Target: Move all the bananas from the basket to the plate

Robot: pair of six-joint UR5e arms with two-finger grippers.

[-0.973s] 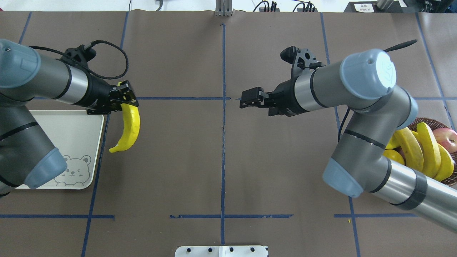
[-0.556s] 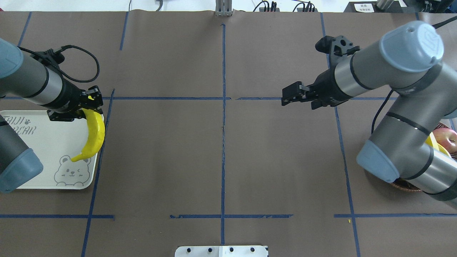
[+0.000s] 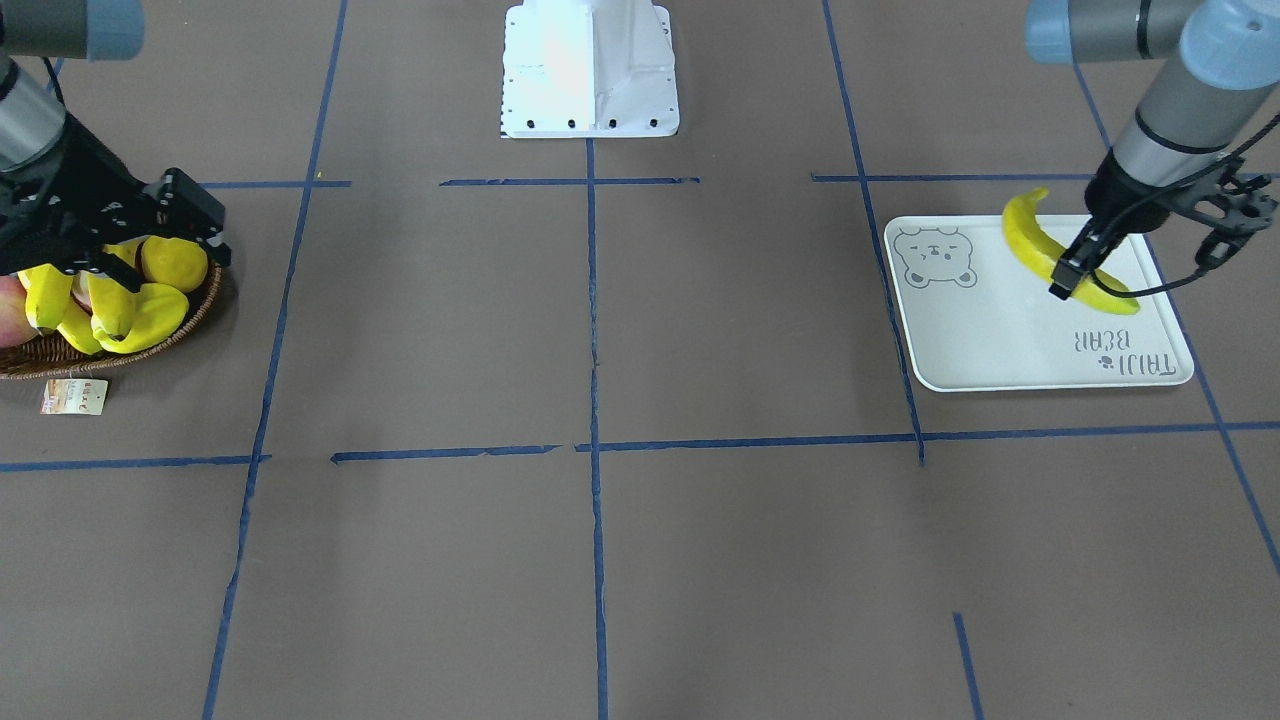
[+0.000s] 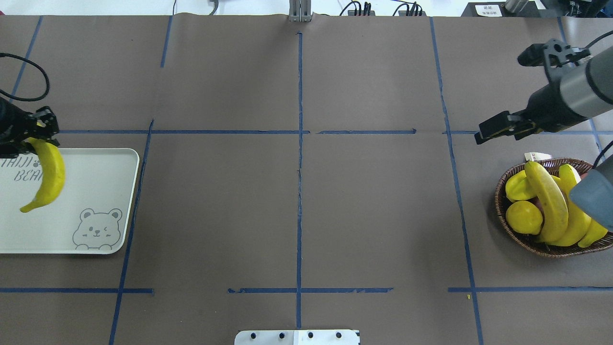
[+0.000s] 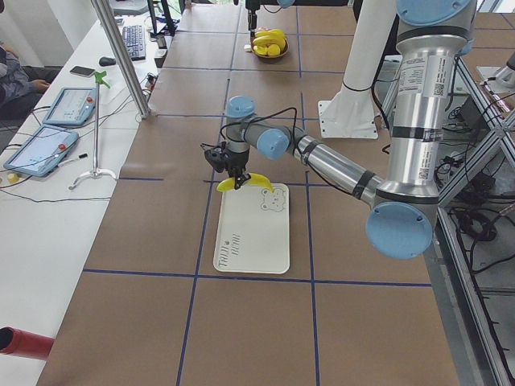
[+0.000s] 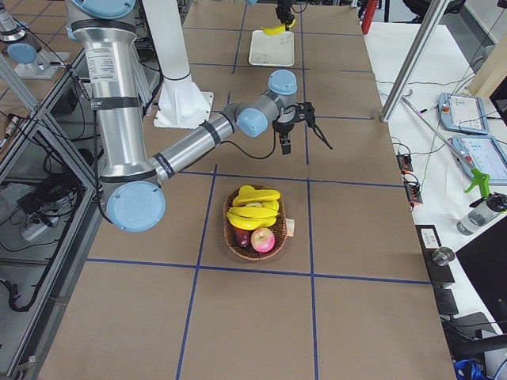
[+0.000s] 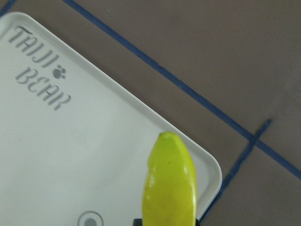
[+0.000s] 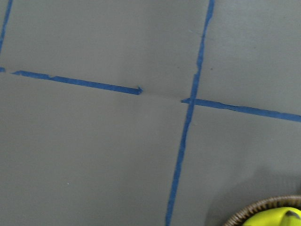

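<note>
Now: left pincer [image 4: 37, 136] clenched on one banana [image 4: 50, 175], hanging over the plate [image 4: 105, 191] at the overhead frame's left edge. Upper right, right pincer [image 4: 483, 134] above the table beside the basket [image 4: 501, 191]; wide open, empty. Other bananas [image 4: 550, 201] lie in basket.

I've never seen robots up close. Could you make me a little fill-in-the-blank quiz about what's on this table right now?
1. The left gripper holds a banana over the ___ plate.
2. The drawing in the plate's corner shows a ___.
3. The basket sits on the robot's ___ side.
Missing words: white; bear; right.
</note>
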